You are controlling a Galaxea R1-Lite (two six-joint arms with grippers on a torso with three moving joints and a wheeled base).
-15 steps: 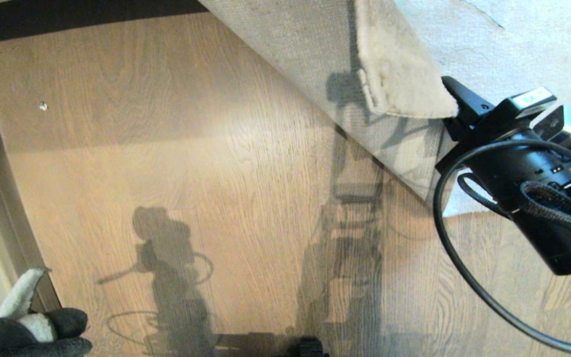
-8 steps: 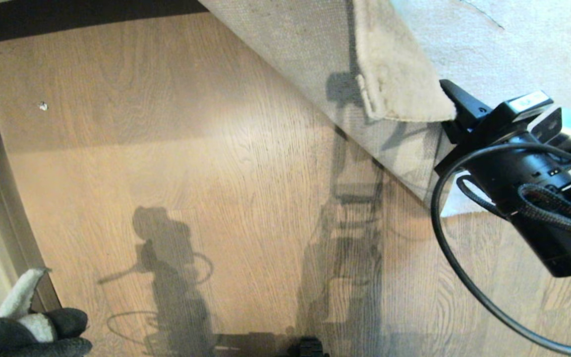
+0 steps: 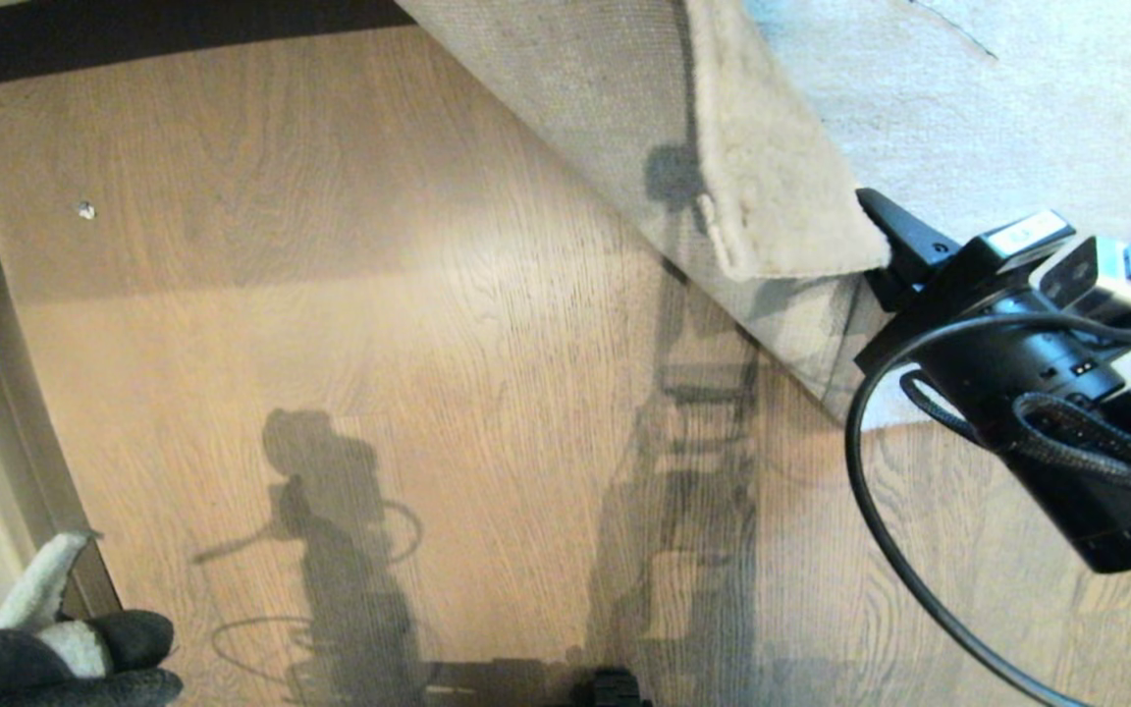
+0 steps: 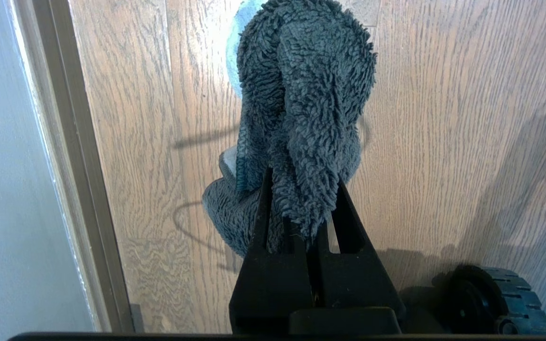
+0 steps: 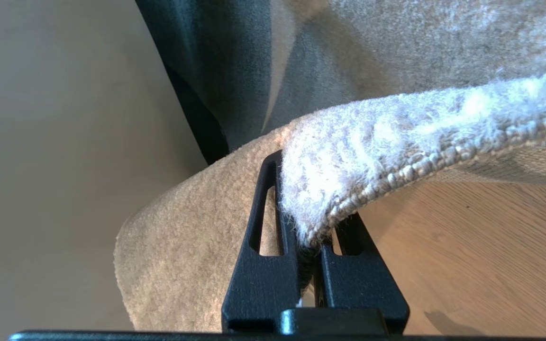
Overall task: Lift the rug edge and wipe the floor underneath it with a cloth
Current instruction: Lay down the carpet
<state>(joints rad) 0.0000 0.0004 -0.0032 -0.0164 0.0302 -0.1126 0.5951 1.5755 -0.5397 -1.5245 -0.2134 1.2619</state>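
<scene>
Right claw pinches lifted rug corner.

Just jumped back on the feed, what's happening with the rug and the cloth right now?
The right gripper has its jaws shut on the rug corner and holds it folded up, showing the woven backing and bare floor. The left gripper is low at the robot's left by the baseboard, jaws shut on the cloth, which hangs above the floor. No wiping is under way yet.

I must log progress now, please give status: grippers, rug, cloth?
Right gripper shut on rug corner, held folded back. Left gripper shut on cloth, above floor. Small speck on exposed floor.
</scene>
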